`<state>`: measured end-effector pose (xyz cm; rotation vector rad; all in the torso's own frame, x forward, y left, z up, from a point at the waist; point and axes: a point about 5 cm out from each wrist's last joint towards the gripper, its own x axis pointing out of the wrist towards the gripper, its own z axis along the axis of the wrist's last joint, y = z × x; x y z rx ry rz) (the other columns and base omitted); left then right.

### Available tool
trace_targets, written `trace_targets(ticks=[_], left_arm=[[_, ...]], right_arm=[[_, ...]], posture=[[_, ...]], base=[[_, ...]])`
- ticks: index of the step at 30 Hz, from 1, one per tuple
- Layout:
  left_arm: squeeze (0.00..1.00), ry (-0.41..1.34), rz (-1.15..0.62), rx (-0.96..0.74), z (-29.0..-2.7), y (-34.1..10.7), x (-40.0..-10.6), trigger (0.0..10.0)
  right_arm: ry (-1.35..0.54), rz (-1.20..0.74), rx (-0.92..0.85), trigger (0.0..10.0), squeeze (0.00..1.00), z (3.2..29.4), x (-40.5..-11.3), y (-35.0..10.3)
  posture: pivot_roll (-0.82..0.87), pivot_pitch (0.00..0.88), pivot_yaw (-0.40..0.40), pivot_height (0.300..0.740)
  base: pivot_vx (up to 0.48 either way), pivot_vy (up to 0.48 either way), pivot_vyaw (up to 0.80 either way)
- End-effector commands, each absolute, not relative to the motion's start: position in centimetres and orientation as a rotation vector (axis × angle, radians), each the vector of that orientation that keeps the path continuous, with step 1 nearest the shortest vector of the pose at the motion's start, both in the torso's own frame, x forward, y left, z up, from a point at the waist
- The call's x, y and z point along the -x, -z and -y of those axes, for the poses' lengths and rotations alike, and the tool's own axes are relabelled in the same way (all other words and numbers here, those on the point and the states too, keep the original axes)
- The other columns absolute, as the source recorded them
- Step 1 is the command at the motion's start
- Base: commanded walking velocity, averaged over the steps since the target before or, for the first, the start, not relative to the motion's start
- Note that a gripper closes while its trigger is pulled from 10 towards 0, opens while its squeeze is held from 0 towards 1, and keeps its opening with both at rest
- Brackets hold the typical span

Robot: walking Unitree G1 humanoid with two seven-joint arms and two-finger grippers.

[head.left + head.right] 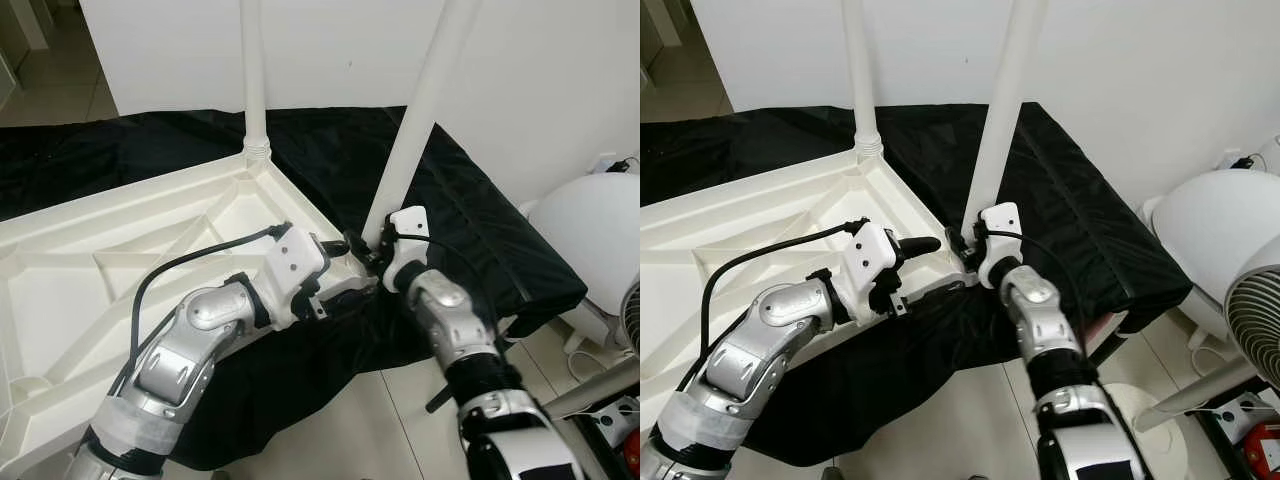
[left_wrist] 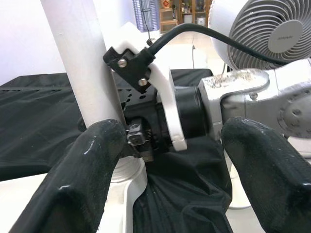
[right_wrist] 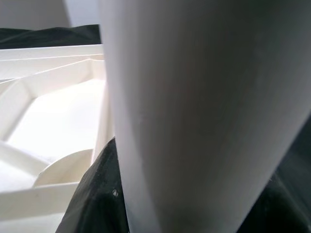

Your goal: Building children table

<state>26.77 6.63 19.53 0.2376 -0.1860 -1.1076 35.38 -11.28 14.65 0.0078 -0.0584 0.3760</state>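
Note:
The white plastic tabletop lies upside down on a black cloth. One white leg stands screwed into its far corner. A second white leg stands tilted at the near right corner. My right gripper is shut on the base of this leg, which looms close in the right wrist view. My left gripper is open just left of that corner, its fingers spread, facing the leg's base and the right wrist.
A white fan and a round white appliance stand on the tiled floor to the right. A white wall rises behind the cloth. Cables and a red item lie at the lower right.

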Motion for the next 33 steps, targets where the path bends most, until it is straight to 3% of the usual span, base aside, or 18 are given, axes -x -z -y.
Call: trace_targets(ticks=[1,10,22,23,33], left_arm=[[0.0,1.104,0.18,-0.243,-6.7,-19.4,-26.8,10.0],[0.0,1.087,0.165,-0.239,-6.7,-18.9,-26.9,10.0],[0.0,1.081,0.169,-0.242,-6.7,-18.9,-27.1,10.0],[0.0,1.081,0.17,-0.243,-6.7,-19.0,-27.1,10.0],[0.0,1.08,0.17,-0.246,-6.7,-18.9,-27.0,10.0]], right_arm=[[-0.282,0.013,-0.062,10.0,0.0,12.0,-35.2,-13.8],[0.027,0.032,-0.141,10.0,0.0,10.9,-33.8,-14.0],[0.073,0.039,-0.139,10.0,0.0,11.1,-33.2,-14.7],[0.068,0.048,-0.143,10.0,1.0,11.2,-33.1,-14.7],[-0.021,0.06,-0.139,10.0,1.0,11.9,-32.8,-14.9]], posture=[[0.04,0.043,-0.043,0.74],[0.03,0.054,-0.045,0.74],[0.02,0.049,-0.043,0.74],[0.02,0.049,-0.043,0.74],[0.03,0.039,-0.046,0.74]], base=[[0.0,0.0,0.0],[0.0,0.0,0.0],[0.0,0.0,0.0],[0.0,0.0,0.0],[0.0,0.0,0.0]])
